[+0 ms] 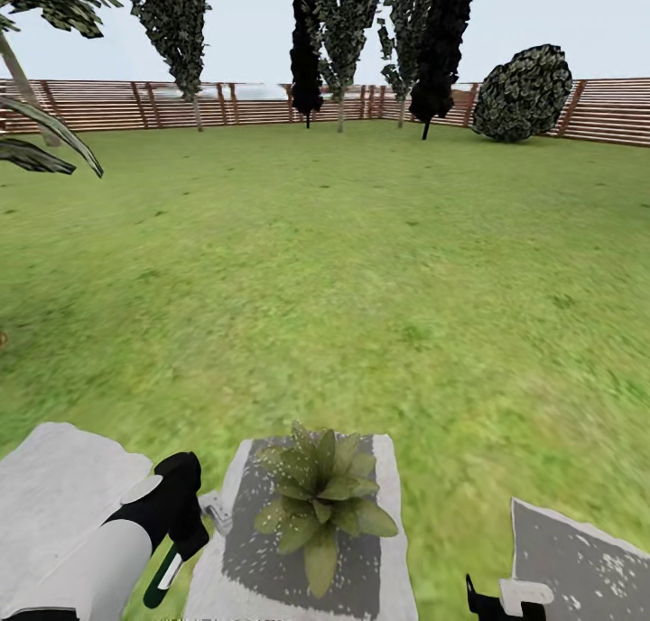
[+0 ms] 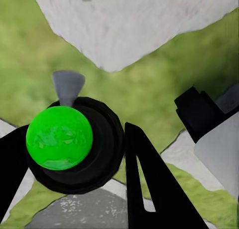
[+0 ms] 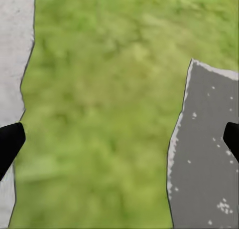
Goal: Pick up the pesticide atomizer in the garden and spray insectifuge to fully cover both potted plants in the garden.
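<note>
One potted plant (image 1: 320,495), a rosette of broad green leaves, stands on a grey stepping stone (image 1: 390,558) low in the head view; the leaves hide its pot. Fine white specks of insectifuge (image 1: 287,466) dot its left leaves. My left gripper (image 1: 181,523) is just left of the plant, shut on the pesticide atomizer (image 1: 168,578). From the left wrist, the atomizer (image 2: 59,137) is a green disc in a black ring between my black fingers (image 2: 149,184). My right gripper (image 1: 506,596) is open above the lawn (image 3: 99,89). The second potted plant is out of view.
A pale stepping stone (image 1: 54,486) lies under my left arm, and a dark speckled one (image 1: 587,558) at the lower right. Open lawn (image 1: 361,260) stretches ahead to the slat fence (image 1: 108,105), with trees (image 1: 176,25) and a round bush (image 1: 524,93). Palm leaves (image 1: 41,143) hang at the left.
</note>
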